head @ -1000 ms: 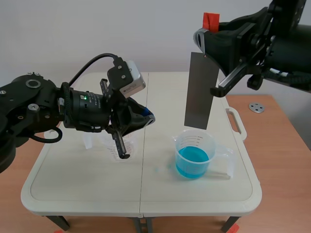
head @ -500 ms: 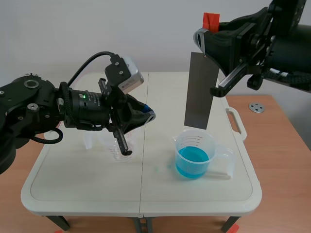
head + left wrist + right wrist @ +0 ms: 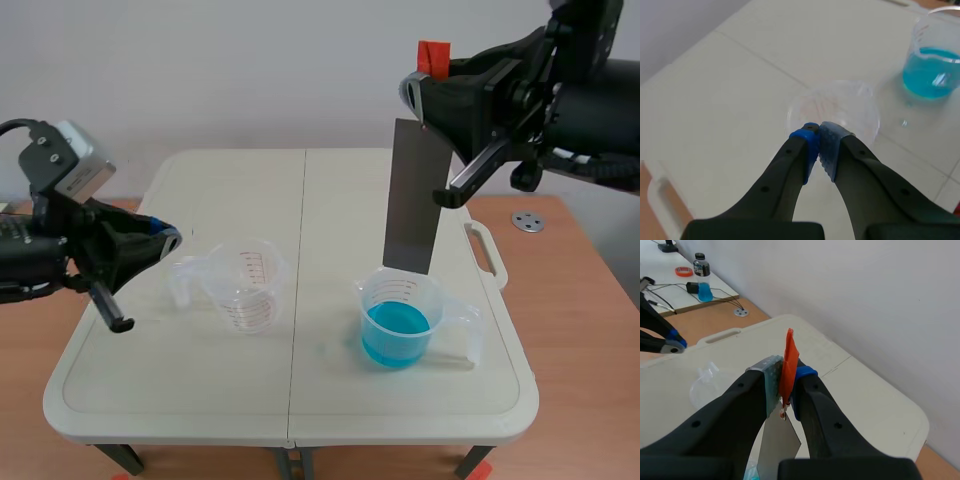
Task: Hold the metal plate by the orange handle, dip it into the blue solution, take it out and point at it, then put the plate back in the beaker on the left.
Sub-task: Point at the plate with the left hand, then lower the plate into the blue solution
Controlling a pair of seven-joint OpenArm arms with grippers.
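The grey metal plate (image 3: 412,195) hangs upright, its lower edge just above the beaker of blue solution (image 3: 398,320). My right gripper (image 3: 428,78) is shut on the plate's orange handle (image 3: 788,361), high over the table's right half. The empty clear beaker (image 3: 246,283) stands left of centre. My left gripper (image 3: 168,238) is shut on nothing, near the table's left edge, apart from that beaker. From the left wrist, the empty beaker (image 3: 832,111) lies just ahead of the closed fingertips (image 3: 810,136), with the blue beaker (image 3: 934,66) farther off to one side.
The folding table (image 3: 300,400) has a centre seam and a handle cutout at its right edge. A small metal disc (image 3: 527,221) lies on the wooden desk at the right. Cables and a small bottle (image 3: 701,265) sit on a far bench.
My left arm has pulled back from over the empty beaker to the table's left edge. The right arm and plate have shifted only slightly.
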